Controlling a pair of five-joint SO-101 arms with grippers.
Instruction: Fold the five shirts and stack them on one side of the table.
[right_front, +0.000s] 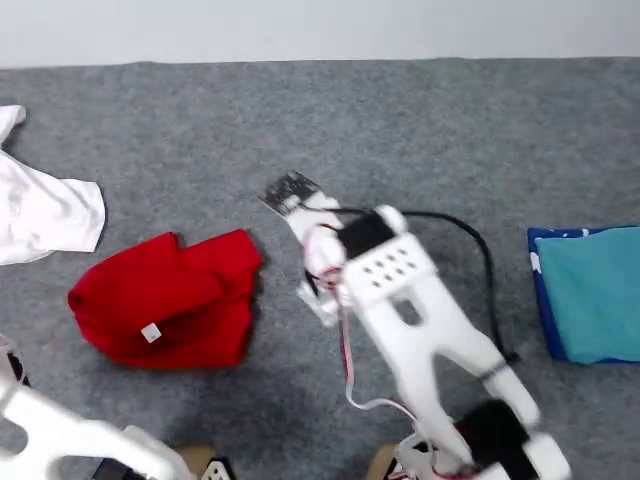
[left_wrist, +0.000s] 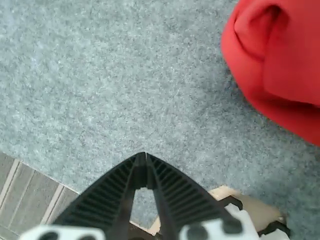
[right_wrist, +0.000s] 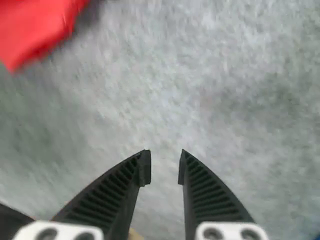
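- Red shirt (right_front: 165, 300) lies bunched on the counter (right_front: 400, 130), at 8 o'clock from the right end effector (right_wrist: 164, 170), whose jaws stand slightly apart and empty.
- Left end effector (left_wrist: 145, 157): jaws together, holding nothing.
- Recommended: pinch an outer edge and spread the shirt flat before folding.
- Long axis runs roughly 9-to-3 o'clock; collar direction indeterminate.

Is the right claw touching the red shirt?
Apart. The right wrist view shows grey carpet between the right gripper and the red shirt.
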